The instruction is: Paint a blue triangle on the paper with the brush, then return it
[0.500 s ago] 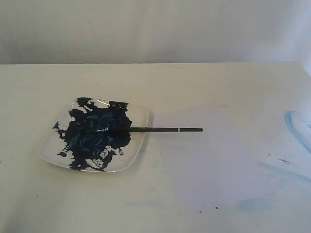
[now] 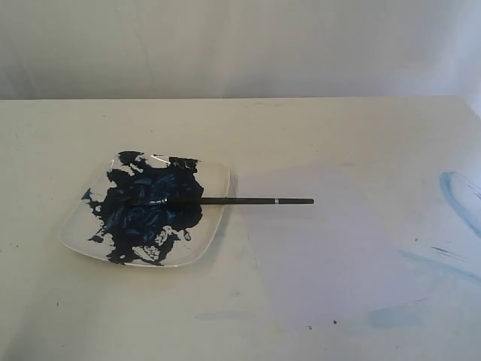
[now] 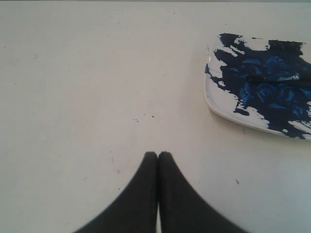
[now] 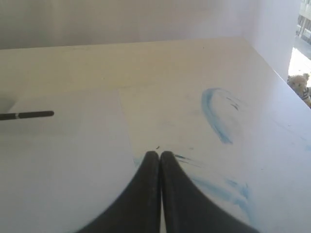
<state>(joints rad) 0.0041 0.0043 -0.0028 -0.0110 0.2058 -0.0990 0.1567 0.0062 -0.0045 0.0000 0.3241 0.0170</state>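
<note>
The black brush (image 2: pixel 248 201) lies flat, its tip in the dark blue paint on the white plate (image 2: pixel 214 233), its handle end with a silver band reaching over the pale paper (image 2: pixel 331 256). No painted triangle shows on the sheet. In the right wrist view the brush (image 4: pixel 29 115) end lies far off over the paper (image 4: pixel 63 160), and my right gripper (image 4: pixel 159 154) is shut and empty near the sheet's edge. My left gripper (image 3: pixel 158 155) is shut and empty above bare tabletop, apart from the plate (image 3: pixel 221 99). Neither gripper appears in the exterior view.
Faint light-blue curved smears (image 2: pixel 458 197) mark the cream tabletop right of the paper, also seen as smears (image 4: pixel 216 114) in the right wrist view. The table's right edge (image 4: pixel 272 68) runs close by. A pale wall (image 2: pixel 240 45) stands behind the table.
</note>
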